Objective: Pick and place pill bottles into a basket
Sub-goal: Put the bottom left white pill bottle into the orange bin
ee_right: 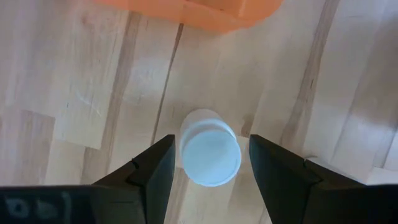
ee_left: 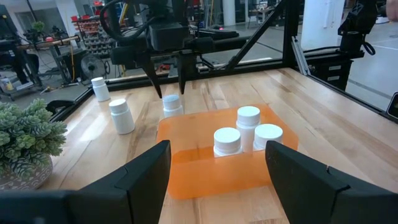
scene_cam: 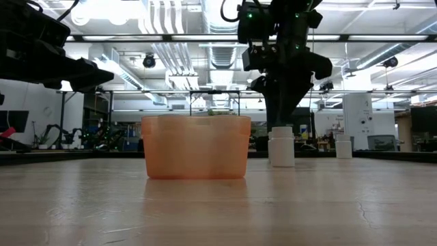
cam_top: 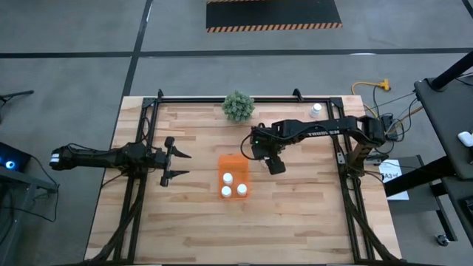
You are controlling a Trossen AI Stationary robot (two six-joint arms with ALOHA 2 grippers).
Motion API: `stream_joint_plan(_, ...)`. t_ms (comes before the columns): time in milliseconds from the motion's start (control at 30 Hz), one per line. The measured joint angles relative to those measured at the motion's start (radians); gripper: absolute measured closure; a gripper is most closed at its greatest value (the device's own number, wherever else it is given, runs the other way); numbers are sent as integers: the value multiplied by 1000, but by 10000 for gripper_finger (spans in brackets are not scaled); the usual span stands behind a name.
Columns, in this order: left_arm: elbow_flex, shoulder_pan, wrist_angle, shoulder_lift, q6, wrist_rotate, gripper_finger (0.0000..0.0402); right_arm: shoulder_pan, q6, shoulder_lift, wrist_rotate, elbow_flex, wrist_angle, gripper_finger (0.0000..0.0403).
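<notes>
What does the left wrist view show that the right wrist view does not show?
Only the left wrist view shows three bottles inside the basket, three more bottles standing on the table, the plant and the right end effector from outside. Only the right wrist view looks straight down on the bottle cap between the open fingers. Both show that bottle beside the orange basket.

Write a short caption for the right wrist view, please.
Right gripper, open, poised above a standing white pill bottle beside the orange basket on the wooden table.
</notes>
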Motion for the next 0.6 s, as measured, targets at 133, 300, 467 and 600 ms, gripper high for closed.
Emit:
stream_joint_plan(133, 0, 0, 0, 0, 0, 0, 157, -10, 0, 0, 0, -2, 1, 209)
stream_joint_plan(300, 0, 0, 0, 0, 0, 0, 157, -14, 4, 0, -17, -5, 1, 209)
stream_joint_plan(467, 0, 0, 0, 0, 0, 0, 157, -13, 18, 0, -54, -6, 4, 209)
stream_joint_plan(600, 0, 0, 0, 0, 0, 0, 157, -13, 27, 0, -53, -6, 6, 209)
